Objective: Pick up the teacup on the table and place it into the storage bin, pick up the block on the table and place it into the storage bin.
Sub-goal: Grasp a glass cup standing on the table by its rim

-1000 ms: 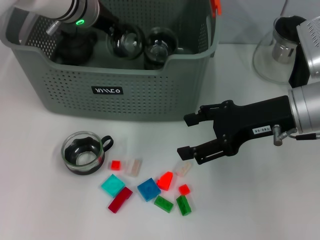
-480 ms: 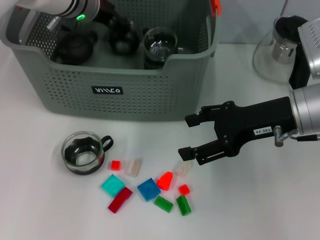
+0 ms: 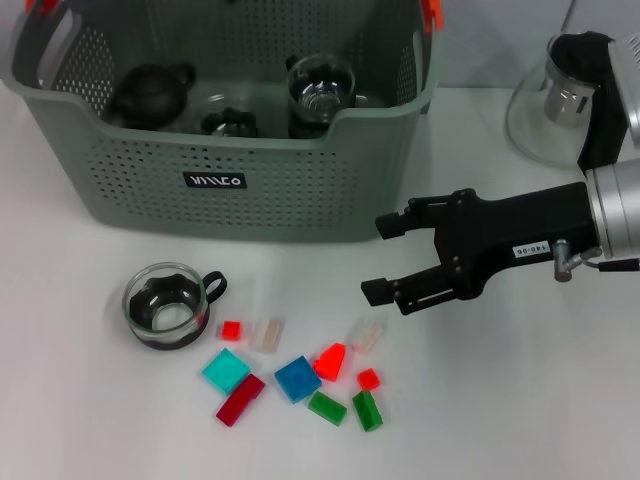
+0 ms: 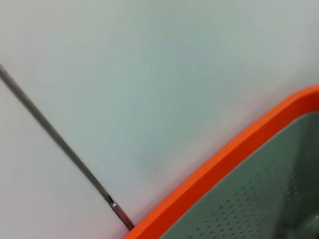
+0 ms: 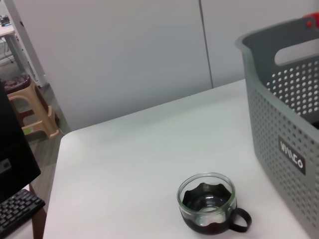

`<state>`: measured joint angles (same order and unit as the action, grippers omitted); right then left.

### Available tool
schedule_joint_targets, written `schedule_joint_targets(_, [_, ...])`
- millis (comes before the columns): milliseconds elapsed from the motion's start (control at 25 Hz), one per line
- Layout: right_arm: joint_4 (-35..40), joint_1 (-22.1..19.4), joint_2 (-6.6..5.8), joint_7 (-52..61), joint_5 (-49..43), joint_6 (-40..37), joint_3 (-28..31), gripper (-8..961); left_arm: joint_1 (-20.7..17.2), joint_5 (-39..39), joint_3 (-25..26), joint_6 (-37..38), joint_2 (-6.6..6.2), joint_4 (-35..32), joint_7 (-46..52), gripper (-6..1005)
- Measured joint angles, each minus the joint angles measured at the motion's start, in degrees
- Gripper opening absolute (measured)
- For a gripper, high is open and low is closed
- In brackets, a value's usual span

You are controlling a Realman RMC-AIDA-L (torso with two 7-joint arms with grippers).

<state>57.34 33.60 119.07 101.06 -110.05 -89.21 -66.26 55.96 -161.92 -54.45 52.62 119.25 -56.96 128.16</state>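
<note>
White and matte, the counter (image 3: 520,400) carries everything in view, and behind it the right wrist view shows pale wall panels, a beige plastic stool (image 5: 31,107) on a grey floor and the corner of a black keyboard (image 5: 17,213). At the counter's far side stands the storage bin (image 3: 300,180), with a dark overturned cup and glass cups (image 3: 320,88) inside. Just in front of the bin, a glass teacup (image 3: 166,305) with a dark base sits upright, handle toward the right. Beside it lies a scatter of small blocks (image 3: 297,378) in red, blue, teal, green and clear. The right gripper (image 3: 383,258) hovers above the counter, near the clear block and apart from it, its fingers spread and holding nothing. At the far right stands a glass pot (image 3: 555,100). The left gripper does not appear; its wrist view shows only an orange rim (image 4: 234,159) of the bin against the wall.
</note>
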Motion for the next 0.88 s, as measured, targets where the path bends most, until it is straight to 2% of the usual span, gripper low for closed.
schedule_joint_targets(120, [-0.11,0.14,-0.09,-0.64,0.01,0.14,0.28,944,-3.83,3.88,0.27,11.12,0.54,-13.08,-0.19,733])
schedule_joint_targets(160, [-0.25,0.18,-0.16,-0.82,0.01,0.18,0.33,944,-4.63,5.25,0.29,13.98,0.50,-15.54,-0.31,733])
schedule_joint_targets(240, [-0.66,0.26,-0.26,-1.38,0.01,0.35,0.55,944,-6.47,8.86,0.45,19.97,-0.02,-20.27,-0.87,734])
schedule_joint_targets(360, [-1.57,0.26,-0.36,-2.62,0.00,0.48,1.32,944,-10.77,18.21,1.93,32.06,-1.22,-29.24,-3.41,734])
schedule_joint_targets(480, [-2.43,0.30,-0.43,-3.92,0.01,0.48,2.19,944,-13.96,25.70,4.44,41.91,-1.46,-35.53,-6.36,734])
schedule_joint_targets(560, [-2.87,0.34,-0.46,-4.62,0.01,0.48,2.72,944,-16.34,28.06,5.45,46.93,-0.97,-39.82,-8.57,734])
schedule_joint_targets(680, [-3.07,0.34,-0.48,-5.11,0.01,0.44,3.12,945,-19.64,28.47,5.27,51.81,0.49,-45.04,-11.17,734])
schedule_joint_targets(880, [-3.50,0.34,-0.50,-5.24,0.00,0.00,2.85,945,-23.62,28.31,5.08,58.58,2.36,-48.40,-14.41,735])
